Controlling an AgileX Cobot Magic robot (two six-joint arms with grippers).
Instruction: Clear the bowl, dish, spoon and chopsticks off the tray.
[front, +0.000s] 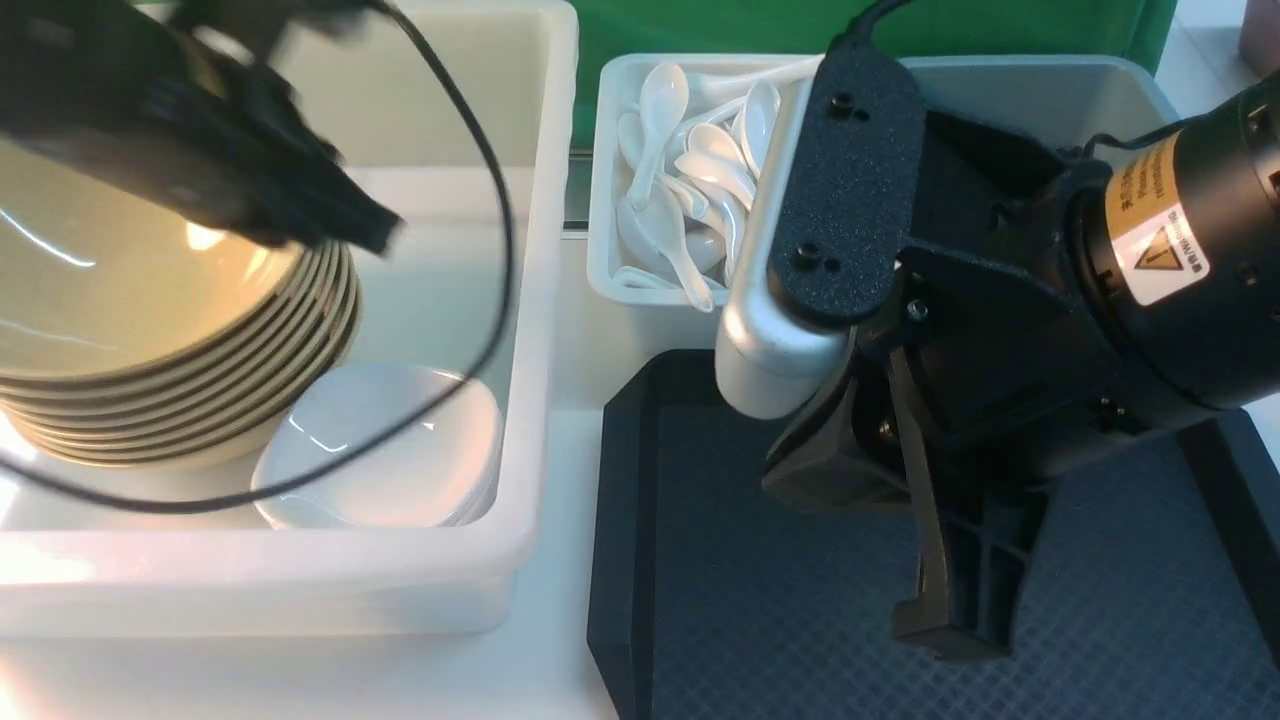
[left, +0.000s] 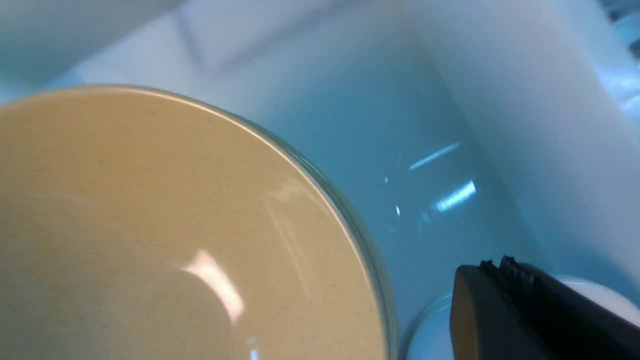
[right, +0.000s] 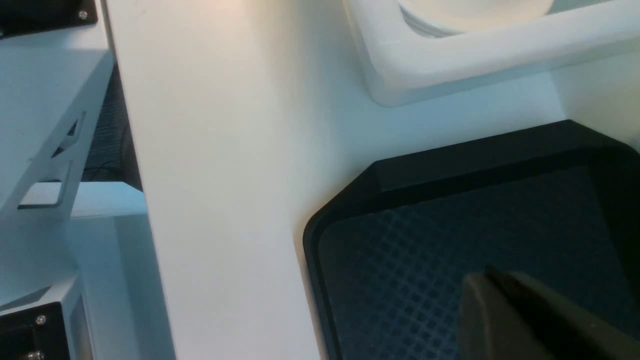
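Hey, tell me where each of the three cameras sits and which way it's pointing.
Front view: between the arms, facing forward and down over the white tub, spoon bin and tray; left arm and right arm both show.
Left wrist view: on the left arm, looking down into the tub at the top yellow bowl; the left gripper tip shows.
Right wrist view: on the right arm, looking down at the tray's corner and table; the right gripper tip shows.
Shared: front and right wrist views both show tray and tub.
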